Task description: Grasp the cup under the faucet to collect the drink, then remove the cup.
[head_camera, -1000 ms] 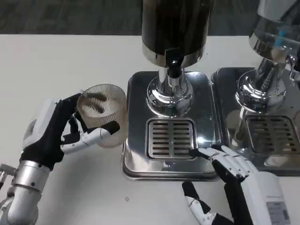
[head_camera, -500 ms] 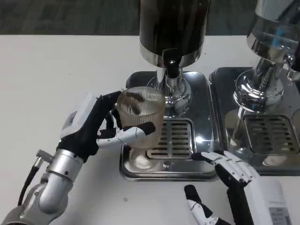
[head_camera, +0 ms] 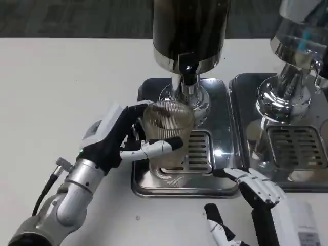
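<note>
Left hand: your left hand (head_camera: 115, 139) grips the ribbed cup (head_camera: 166, 132) over the drip tray (head_camera: 154, 180), at 7 o'clock from the faucet (head_camera: 188, 72).
Right hand: your right hand (head_camera: 261, 197) hovers spread over the counter (head_camera: 66, 87), holding nothing.

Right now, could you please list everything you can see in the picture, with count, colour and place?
cup: one, clear ribbed, over the drip tray's left part, just below the faucet
faucet: one, black, on the dark dispenser
drip tray: one, silver, slotted grille, centre
second dispenser: one, chrome, far right, on its own silver tray
table: one, white
left hand: one, white and black, grips the cup
right hand: one, white and black, fingers spread at the tray's front edge
</note>
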{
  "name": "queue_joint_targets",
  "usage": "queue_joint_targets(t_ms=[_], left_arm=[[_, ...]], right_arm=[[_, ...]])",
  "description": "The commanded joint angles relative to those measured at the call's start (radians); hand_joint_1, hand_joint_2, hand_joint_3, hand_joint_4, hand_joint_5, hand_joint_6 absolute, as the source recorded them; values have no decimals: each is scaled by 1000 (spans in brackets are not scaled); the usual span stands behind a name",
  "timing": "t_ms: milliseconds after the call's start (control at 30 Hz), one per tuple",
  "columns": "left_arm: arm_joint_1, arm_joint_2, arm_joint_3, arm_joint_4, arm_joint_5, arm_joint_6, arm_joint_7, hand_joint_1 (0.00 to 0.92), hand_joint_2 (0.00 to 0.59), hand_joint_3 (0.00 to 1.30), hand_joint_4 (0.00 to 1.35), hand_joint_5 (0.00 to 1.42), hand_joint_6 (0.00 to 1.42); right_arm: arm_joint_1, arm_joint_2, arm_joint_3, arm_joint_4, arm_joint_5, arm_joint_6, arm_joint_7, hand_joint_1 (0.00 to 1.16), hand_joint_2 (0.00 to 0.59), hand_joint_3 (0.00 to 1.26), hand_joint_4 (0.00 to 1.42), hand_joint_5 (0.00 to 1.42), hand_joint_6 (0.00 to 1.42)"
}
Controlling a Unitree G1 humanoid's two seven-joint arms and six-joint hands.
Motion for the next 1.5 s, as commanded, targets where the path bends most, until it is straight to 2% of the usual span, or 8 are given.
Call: queue_joint_targets(t_ms=[33, 233, 267, 367, 533, 1067, 1400, 1500], left_arm=[[-37, -15, -19, 6, 14, 3, 6, 349, 113, 602, 677, 945, 1128], [-63, -37, -36, 10, 36, 20, 12, 330, 114, 586, 657, 907, 1045], [-67, -40, -37, 10, 37, 22, 10, 321, 116, 579, 643, 872, 969], [-80, -49, -41, 14, 36, 29, -7, 241, 107, 513, 543, 676, 546], [-88, -50, -39, 19, 19, 29, -46, 172, 88, 444, 451, 569, 352], [-61, 7, -8, -21, 0, -8, -55, 110, 64, 363, 310, 420, 217], [40, 96, 63, -147, -72, -126, -56, 107, 62, 346, 295, 388, 237], [83, 130, 100, -208, -106, -164, -67, 70, 74, 332, 285, 376, 271]], right_arm=[[16, 5, 3, -21, -4, 2, -7, 459, 404, 384, 323, 250, 311], [28, 13, 10, -29, -9, 7, -6, 460, 404, 384, 323, 251, 319], [30, 14, 10, -30, -9, 8, -6, 460, 404, 384, 323, 251, 320], [40, 18, 12, -34, -9, 9, -9, 460, 404, 384, 323, 251, 322], [48, 28, 21, -37, -14, 14, -11, 460, 404, 384, 323, 259, 334], [-2, 25, 21, 2, 11, 0, 2, 460, 404, 384, 323, 271, 358], [-29, 23, 27, 32, 24, -14, -7, 461, 404, 395, 323, 272, 361], [-36, 23, 27, 38, 27, -19, -10, 461, 404, 396, 323, 273, 361]])
